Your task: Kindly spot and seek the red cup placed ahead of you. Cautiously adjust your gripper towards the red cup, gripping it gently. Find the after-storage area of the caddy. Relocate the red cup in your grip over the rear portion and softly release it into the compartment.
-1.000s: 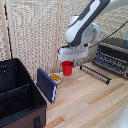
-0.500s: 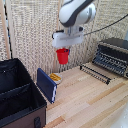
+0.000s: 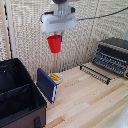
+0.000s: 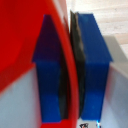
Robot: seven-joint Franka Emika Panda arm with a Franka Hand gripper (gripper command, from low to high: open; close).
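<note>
Hanging right under the tool [image 3: 56, 36], the red cup [image 3: 54, 44] is up in the air, well above the worktop [image 3: 90, 100]. The tool is clamped on the cup's rim, one blue fingertip [image 4: 49, 75] inside the wall, one outside. The caddy [image 3: 17, 97] sits well below the cup, toward the exterior view's left.

The claw [image 3: 56, 36] has lifted the red cup [image 3: 54, 43] higher above the table.

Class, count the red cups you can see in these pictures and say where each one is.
1. The red cup hangs in the air, clamped in the tool, above the wooden table. More could be hidden inside the caddy.
</note>
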